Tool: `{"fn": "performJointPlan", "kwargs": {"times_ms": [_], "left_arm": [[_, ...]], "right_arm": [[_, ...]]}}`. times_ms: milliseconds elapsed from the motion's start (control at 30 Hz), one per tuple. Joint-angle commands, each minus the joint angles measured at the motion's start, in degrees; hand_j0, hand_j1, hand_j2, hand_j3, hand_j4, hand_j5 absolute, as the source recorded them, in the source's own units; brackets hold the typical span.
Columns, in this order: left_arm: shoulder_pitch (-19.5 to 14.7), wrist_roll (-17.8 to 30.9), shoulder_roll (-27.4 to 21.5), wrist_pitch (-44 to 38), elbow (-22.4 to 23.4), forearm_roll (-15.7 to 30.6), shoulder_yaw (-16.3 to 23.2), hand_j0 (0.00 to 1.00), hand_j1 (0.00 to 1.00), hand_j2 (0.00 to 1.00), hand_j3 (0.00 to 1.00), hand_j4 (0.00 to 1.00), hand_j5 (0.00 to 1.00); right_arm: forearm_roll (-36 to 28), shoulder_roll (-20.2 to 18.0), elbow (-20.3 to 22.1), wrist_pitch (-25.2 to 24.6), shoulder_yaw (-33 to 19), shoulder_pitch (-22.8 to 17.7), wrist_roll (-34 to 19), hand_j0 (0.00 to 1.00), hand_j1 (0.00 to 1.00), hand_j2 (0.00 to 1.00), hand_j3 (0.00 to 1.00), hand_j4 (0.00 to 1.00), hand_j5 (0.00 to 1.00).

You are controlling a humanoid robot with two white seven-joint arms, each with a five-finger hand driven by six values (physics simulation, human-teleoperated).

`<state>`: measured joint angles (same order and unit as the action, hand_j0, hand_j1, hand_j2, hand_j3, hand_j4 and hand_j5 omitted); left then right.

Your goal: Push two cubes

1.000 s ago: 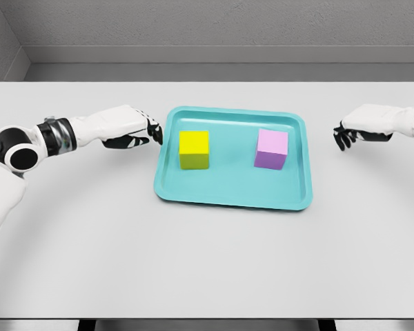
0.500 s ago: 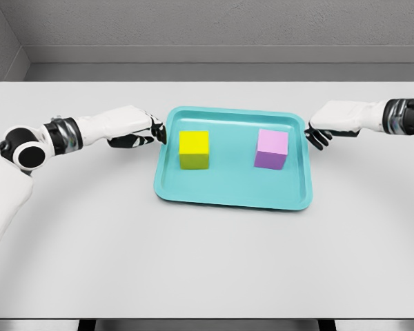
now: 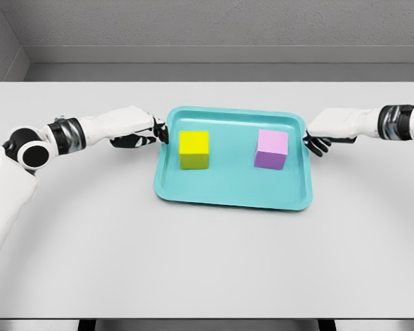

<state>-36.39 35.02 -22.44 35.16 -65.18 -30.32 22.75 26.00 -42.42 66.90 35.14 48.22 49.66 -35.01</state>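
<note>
We can't read any text, labels, brands or numbers anywhere: yellow cube (image 3: pixel 194 149), pink cube (image 3: pixel 271 149), tray (image 3: pixel 228 196) and worktop (image 3: pixel 207 262) are all plain.

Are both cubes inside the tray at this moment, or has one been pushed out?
Both are inside. The yellow cube and the pink cube sit flat on the tray's floor, within the teal tray rim, apart from each other.

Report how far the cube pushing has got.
Done: nothing visible; the yellow cube and the pink cube sit apart in the teal tray. In hand: the left hand and the right hand are at the tray's opposite sides, touching neither cube. Left: both pushes.
</note>
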Motion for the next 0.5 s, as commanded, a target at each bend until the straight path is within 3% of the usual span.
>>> {"fn": "performJointPlan", "kwargs": {"times_ms": [0, 467], "left_arm": [[0.00, -0.02, 0.55, -0.16, 0.05, 0.52, 0.02, 0.49, 0.49, 0.49, 0.49, 0.49, 0.49], [0.00, -0.02, 2.57, -0.16, -0.13, 0.43, 0.28, 0.49, 0.49, 0.49, 0.49, 0.49, 0.49]], "right_arm": [[-0.25, -0.03, 0.34, -0.14, 0.21, 0.09, 0.01, 0.11, 0.11, 0.11, 0.11, 0.11, 0.11], [-0.25, 0.41, 1.66, -0.14, 2.58, 0.17, 0.01, 0.11, 0.11, 0.11, 0.11, 0.11, 0.11]]}}
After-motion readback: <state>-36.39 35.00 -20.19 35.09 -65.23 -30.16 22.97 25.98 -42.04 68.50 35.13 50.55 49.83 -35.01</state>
